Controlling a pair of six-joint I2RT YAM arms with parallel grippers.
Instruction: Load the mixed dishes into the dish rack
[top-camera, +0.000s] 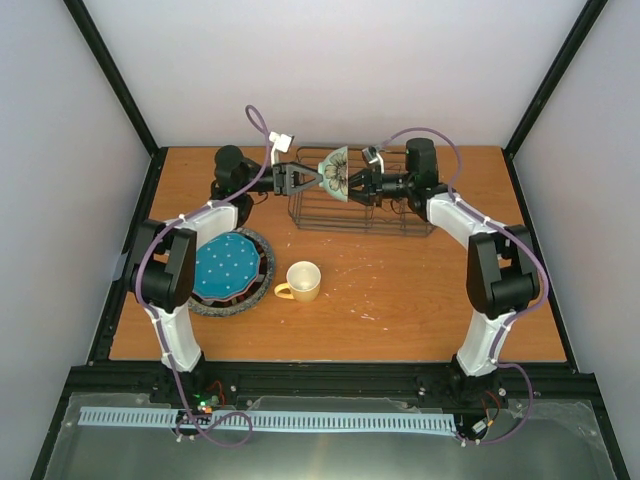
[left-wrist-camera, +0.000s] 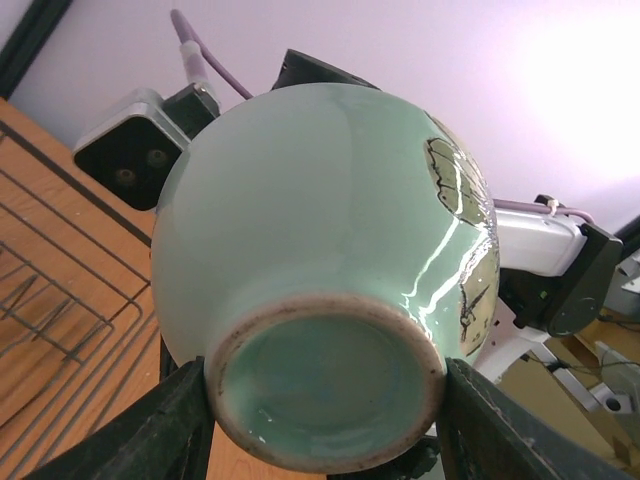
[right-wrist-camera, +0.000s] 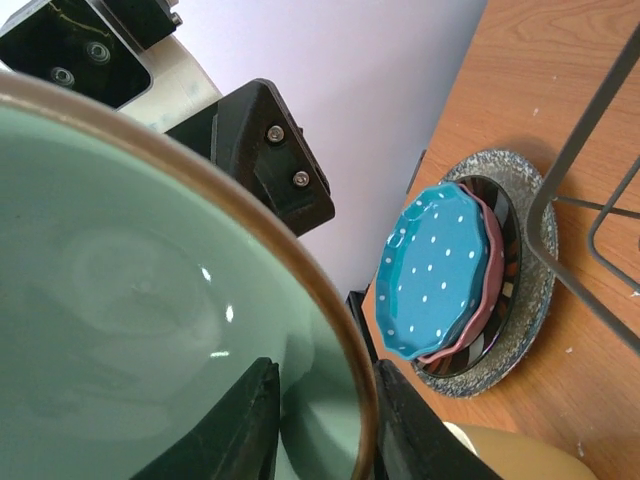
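1. Left tool (top-camera: 312, 180): spread wide. Its two fingers (left-wrist-camera: 170, 430) bracket the unglazed foot ring of the pale green glazed ceramic bowl (top-camera: 334, 173), and in the left wrist view both meet the ring, one on each side. I am gripping the bowl by its foot.

2. Right tool (top-camera: 357, 186): nearly closed, astride the brown rim of the bowl (right-wrist-camera: 130, 300). One finger (right-wrist-camera: 250, 420) lies inside against the glazed wall and the other lies outside the rim. I am letting go of the rim.

3. Bowl position: held clear of the wooden worktop (top-camera: 420, 300), directly between my two tools. It is turned on its side, foot toward the left tool and mouth toward the right tool.

4. The rectangular black wire dish rack (top-camera: 400, 215) stands directly below and behind both tools. No dish shows inside it in the top view.

5. A plate stack lies on the worktop, well apart from the left tool, back toward my left base. The round teal white-dotted plate (top-camera: 228, 266) is on top. Under it are a pink plate (right-wrist-camera: 490, 290), a dark-rimmed plate (right-wrist-camera: 512, 250) and the large grey speckled plate (right-wrist-camera: 535, 300) at the bottom.

6. The yellow ceramic mug (top-camera: 301, 281) stands upright just beside the stack, on the near side of both tools, with its handle toward the stack.
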